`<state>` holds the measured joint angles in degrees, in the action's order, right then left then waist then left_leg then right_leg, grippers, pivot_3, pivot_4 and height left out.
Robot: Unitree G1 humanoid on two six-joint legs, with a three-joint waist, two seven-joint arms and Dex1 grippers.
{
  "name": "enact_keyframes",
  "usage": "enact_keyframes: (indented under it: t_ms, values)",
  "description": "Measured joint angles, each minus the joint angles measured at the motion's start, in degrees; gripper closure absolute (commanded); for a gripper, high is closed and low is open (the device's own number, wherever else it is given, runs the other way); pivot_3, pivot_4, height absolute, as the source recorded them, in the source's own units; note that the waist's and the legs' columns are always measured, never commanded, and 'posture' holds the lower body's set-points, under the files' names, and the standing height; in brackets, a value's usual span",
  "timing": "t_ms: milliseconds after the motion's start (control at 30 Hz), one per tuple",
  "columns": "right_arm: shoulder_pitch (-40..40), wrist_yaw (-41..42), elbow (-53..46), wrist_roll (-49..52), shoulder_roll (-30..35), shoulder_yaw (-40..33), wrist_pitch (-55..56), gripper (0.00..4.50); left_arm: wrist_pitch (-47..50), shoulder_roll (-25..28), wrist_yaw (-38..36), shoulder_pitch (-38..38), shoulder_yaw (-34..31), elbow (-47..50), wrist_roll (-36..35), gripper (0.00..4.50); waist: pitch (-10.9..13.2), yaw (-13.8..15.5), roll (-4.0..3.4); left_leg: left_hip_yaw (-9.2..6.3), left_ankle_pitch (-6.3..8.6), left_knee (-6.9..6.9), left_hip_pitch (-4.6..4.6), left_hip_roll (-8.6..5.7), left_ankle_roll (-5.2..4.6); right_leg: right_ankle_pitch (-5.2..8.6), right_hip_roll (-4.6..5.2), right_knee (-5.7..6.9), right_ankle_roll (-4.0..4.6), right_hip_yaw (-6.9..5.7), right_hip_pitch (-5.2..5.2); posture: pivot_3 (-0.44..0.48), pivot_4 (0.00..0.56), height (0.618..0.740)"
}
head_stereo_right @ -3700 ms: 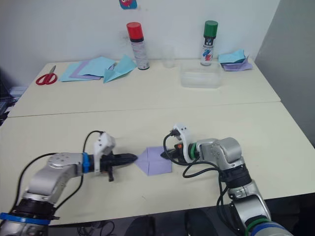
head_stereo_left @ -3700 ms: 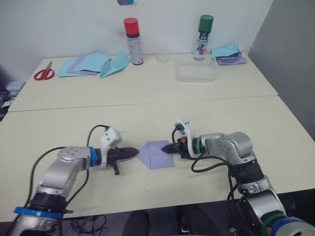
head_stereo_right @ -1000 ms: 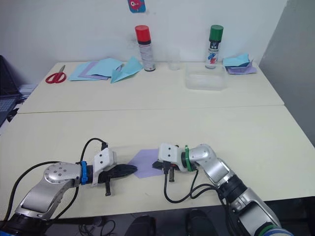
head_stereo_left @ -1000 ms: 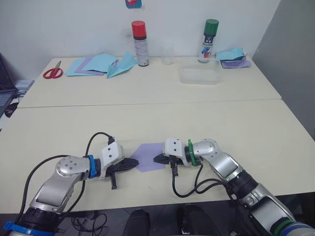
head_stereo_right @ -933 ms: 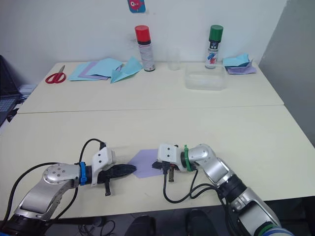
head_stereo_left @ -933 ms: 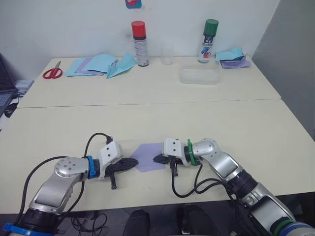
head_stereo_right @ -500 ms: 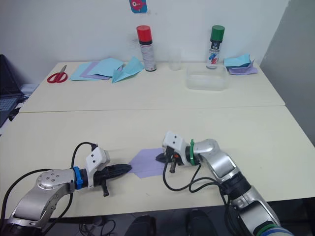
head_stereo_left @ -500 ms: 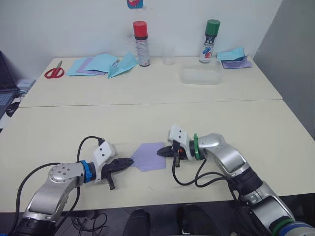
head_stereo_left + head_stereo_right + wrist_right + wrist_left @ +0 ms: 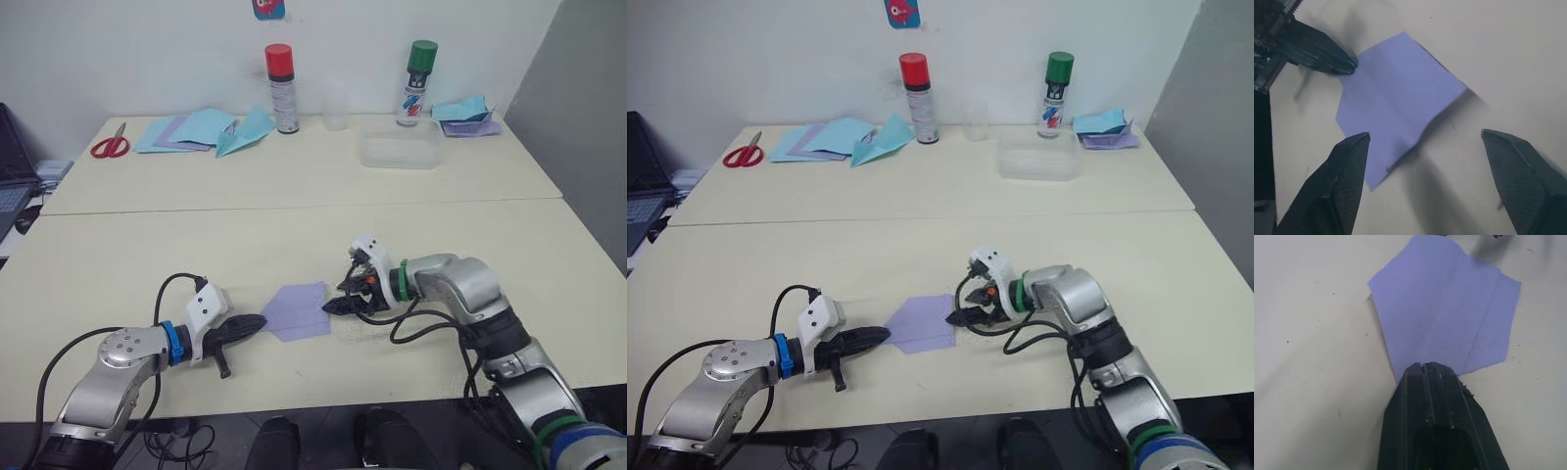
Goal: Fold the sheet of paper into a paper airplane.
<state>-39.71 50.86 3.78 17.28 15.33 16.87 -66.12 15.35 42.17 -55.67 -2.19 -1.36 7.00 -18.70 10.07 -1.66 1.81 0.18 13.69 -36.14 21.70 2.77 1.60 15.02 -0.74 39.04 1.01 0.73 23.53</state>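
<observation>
Sheet of paper (image 9: 297, 310) lies flat on the tabletop (image 9: 294, 186) between the two grippers, already partly folded: a point toward 9 o'clock, a straight edge toward 3, centre crease visible.

Change over the last second: the right gripper (image 9: 1425, 161) had its tips down on the paper's 3 o'clock edge; it has now lifted just off and its fingers (image 9: 1344, 171) are spread wide, holding nothing. Reads as a press finished and released, so the nose folds look set; the wing folds are not yet done.

Left gripper (image 9: 1426, 368) is closed, tips pinning the 9 o'clock point against the tabletop, forearm low and nearly level.

Right forearm reaches in from 3 o'clock, wrist pitched down, gripper poised just beside the paper's edge.
</observation>
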Motion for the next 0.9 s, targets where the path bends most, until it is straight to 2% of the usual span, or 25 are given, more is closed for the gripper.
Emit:
enact_keyframes:
  t_ms: [267, 533, 633, 900]
  values:
    - [-5.0, -2.5, 11.5, 5.9, -9.8, -5.6, -7.8, 0.66, -0.8, 0.2, -0.1, 0.3, 0.6, 0.2, 1.2, 4.5, -0.1, 0.0, -0.1, 0.0, 0.0, 0.02, 0.01, 0.0, 0.0, -0.01, -0.02, 0.0, -0.01, 0.0, 0.01, 0.0, 0.15, 0.74]
    - [-8.6, -1.5, 18.6, 6.2, -10.8, -4.6, 1.1, 0.66, -0.8, 0.2, -0.2, 0.9, 1.1, -0.1, 1.3, 4.5, -0.1, 0.1, -0.12, 0.08, 0.0, 0.0, 0.08, -0.03, 0.0, -0.02, -0.01, -0.1, -0.05, 0.09, 0.02, 0.0, 0.15, 0.74]
    - [-8.6, -0.7, 18.3, 5.9, -10.0, -3.3, 3.7, 1.23, -0.8, 0.4, -0.2, 0.6, 0.9, 0.1, 1.3, 4.5, -0.1, 0.0, -0.12, 0.06, 0.0, 0.01, 0.09, -0.02, 0.0, -0.01, 0.01, -0.1, -0.05, 0.08, 0.03, 0.0, 0.15, 0.74]
    - [-5.4, 1.3, 11.7, 4.3, -7.0, 1.4, 9.2, 4.24, -0.8, 0.4, -0.1, 0.6, 0.9, 0.4, 1.3, 4.5, 0.0, 0.0, -0.15, 0.01, 0.0, 0.04, 0.08, -0.01, 0.0, -0.01, 0.0, -0.09, -0.04, 0.03, 0.04, 0.0, 0.15, 0.74]
